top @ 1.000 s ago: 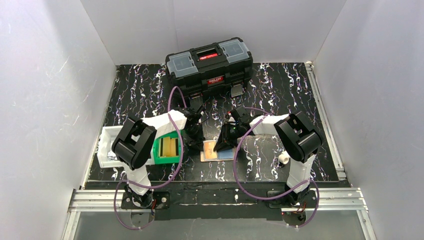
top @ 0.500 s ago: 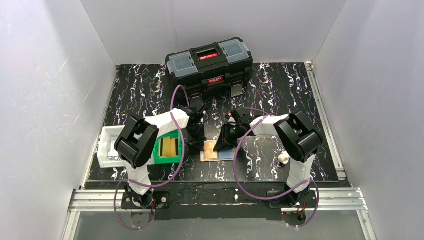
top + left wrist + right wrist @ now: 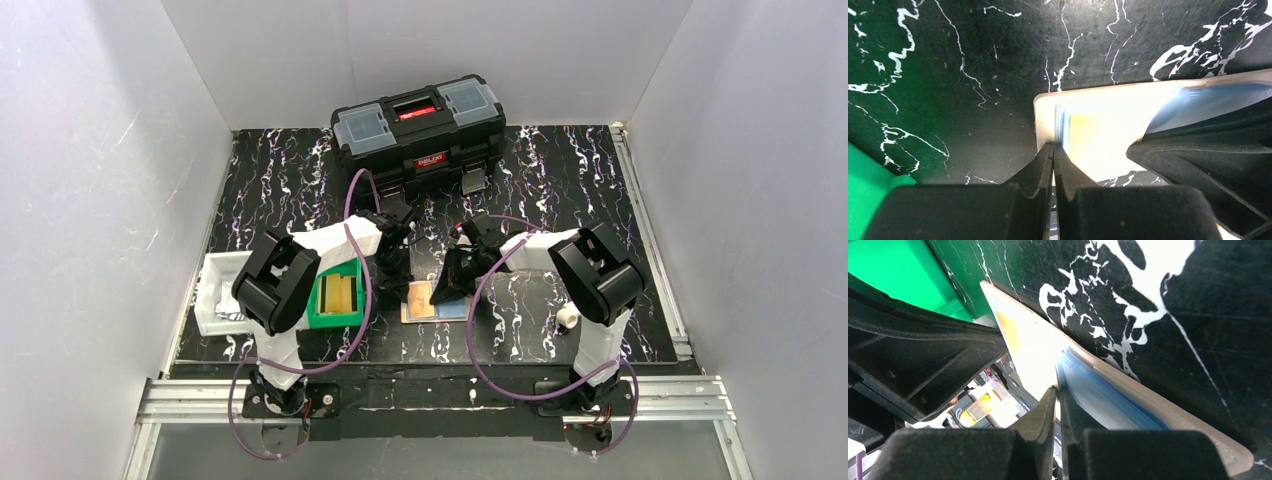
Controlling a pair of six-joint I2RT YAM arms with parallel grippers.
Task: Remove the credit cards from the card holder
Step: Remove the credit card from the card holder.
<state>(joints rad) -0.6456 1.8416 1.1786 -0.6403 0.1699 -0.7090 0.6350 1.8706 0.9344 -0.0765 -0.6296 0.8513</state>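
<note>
Left claw point(image 3: 1053, 148), shut, pins the card holder point(image 3: 1047, 107); my right claw point(image 3: 1057, 391), closed to a slit, perhaps nips the blue card point(image 3: 1108, 390) at its 9 o'clock side. Nothing is out yet.

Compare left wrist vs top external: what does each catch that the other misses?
Left wrist only: the left gripper close up, jaws shut, tips at the edge of the card holder, right beside a yellowish card in its pocket. Top external only: the black toolbox, the white tray, a small white cylinder. Both: the holder with the blue card, the green bin, the marbled table.
</note>
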